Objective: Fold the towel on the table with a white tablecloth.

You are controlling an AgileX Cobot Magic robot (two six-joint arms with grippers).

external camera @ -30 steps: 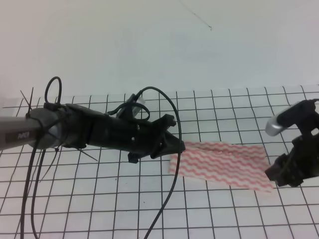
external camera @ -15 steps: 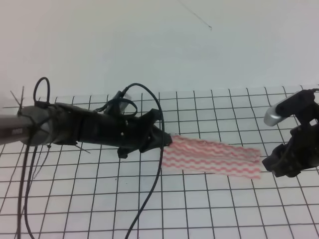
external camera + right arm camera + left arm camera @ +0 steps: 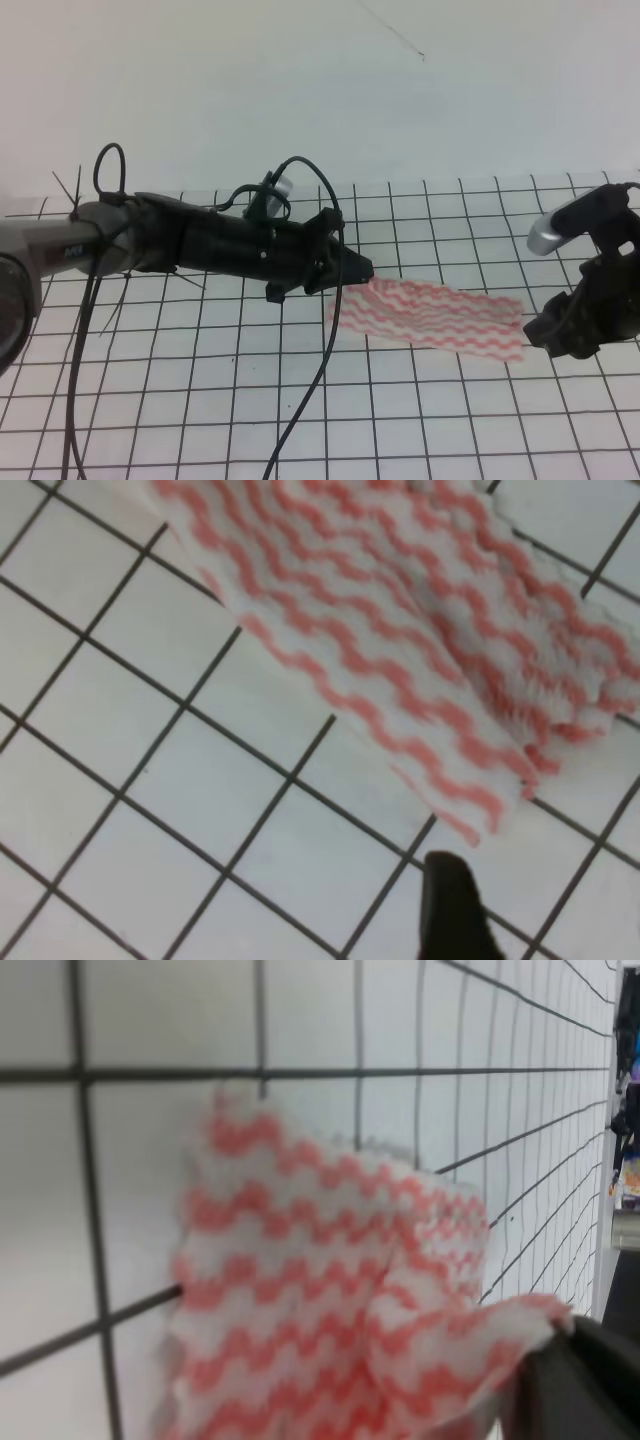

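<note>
Our left claw (image 3: 362, 270) has swung back toward the right since half a second ago and now sits higher, still pinching the towel's (image 3: 430, 315) left end; in the left wrist view that corner (image 3: 500, 1335) bunches against a dark finger (image 3: 580, 1380). The towel runs rightward from this claw across the worktop (image 3: 200, 400), and its near end looks lifted, so we judge this end is only being adjusted. Our right claw (image 3: 565, 335) hovers just past the towel's far end; whether it is open or closed we cannot tell. A black cable (image 3: 325, 380) droops below the left claw, just beside the towel, and could snag the cloth.
</note>
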